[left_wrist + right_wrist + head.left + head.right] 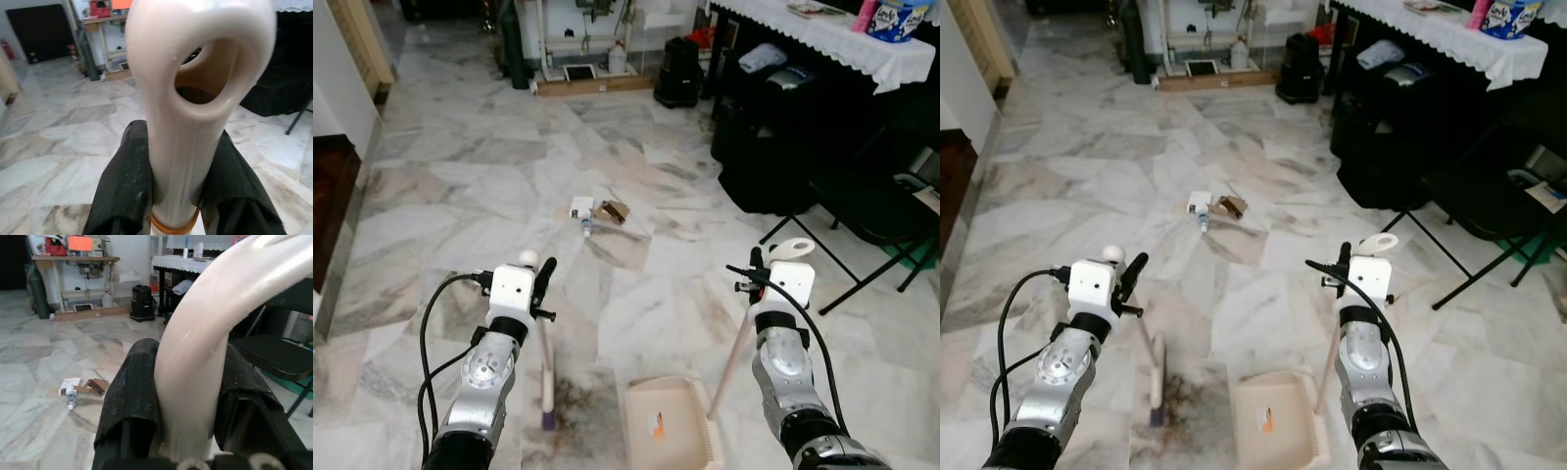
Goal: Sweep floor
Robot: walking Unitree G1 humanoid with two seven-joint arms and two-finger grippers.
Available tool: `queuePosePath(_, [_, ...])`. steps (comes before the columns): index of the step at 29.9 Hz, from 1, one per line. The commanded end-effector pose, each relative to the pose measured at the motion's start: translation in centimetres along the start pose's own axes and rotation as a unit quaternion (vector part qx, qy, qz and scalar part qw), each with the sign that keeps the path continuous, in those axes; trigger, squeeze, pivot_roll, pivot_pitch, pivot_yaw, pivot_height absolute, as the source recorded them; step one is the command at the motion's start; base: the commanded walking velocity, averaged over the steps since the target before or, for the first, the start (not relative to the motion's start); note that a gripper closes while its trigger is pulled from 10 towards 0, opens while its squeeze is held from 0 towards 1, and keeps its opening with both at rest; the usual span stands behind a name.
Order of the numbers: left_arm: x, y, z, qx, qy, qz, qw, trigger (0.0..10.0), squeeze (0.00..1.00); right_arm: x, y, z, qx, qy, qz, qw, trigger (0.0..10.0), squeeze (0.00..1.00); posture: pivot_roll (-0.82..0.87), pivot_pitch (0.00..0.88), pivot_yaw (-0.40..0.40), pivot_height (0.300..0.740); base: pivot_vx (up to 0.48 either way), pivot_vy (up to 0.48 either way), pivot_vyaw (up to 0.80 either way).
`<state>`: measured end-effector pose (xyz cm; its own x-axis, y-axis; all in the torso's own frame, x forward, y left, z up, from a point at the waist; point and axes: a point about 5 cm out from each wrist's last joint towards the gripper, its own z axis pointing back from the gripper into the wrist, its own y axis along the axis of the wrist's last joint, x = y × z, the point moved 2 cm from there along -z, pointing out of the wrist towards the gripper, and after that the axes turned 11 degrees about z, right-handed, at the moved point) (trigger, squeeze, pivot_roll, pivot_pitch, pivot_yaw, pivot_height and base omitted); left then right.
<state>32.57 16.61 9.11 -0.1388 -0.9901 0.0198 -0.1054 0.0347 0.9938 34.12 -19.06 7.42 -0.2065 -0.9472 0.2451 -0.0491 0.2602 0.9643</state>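
Two long-handled tools were held upright over the marble floor [460, 176]. The broom [546, 392] was gripped near its rounded top by the left gripper [536, 279], whose black fingers [124, 181] were clamped on the cream handle from both sides, just above an orange ring; its bristles were set on a dark, dirty patch of floor. The dustpan [668, 423] was held by its slanted handle in the right gripper [762, 274], whose fingers [132, 396] were likewise closed tight on the pale shaft; the pan itself lay flat on the floor just beside the broom head, and a small orange label was seen inside it, too small to be read. Both silver forearms were raised and bent forward, with black cables looped beside the wrists. Farther ahead, a small heap of litter [597, 211] was seen: a white carton, a brown piece of cardboard and what looked like a small bottle. Printing on a blue pack [899, 20] on the cloth-covered table [822, 39] could not be made out.
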Motion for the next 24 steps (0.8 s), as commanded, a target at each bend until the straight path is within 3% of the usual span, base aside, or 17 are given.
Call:
queuePosePath(1, [0.1,1.0,-0.6,0.024,-0.001,-0.004,1.000,10.0,0.00,0.3,1.4,-0.8,0.028,-0.008,-0.005,1.000,10.0,0.00,0.02,0.000,-0.041,0.740,0.266,0.000,0.00])
queuePosePath(24, [0.7,1.1,-0.4,0.031,-0.015,-0.016,0.999,10.0,0.00,1.0,0.3,0.0,0.013,-0.023,-0.001,1.000,10.0,0.00,0.02,0.000,-0.034,0.740,0.336,0.000,0.00])
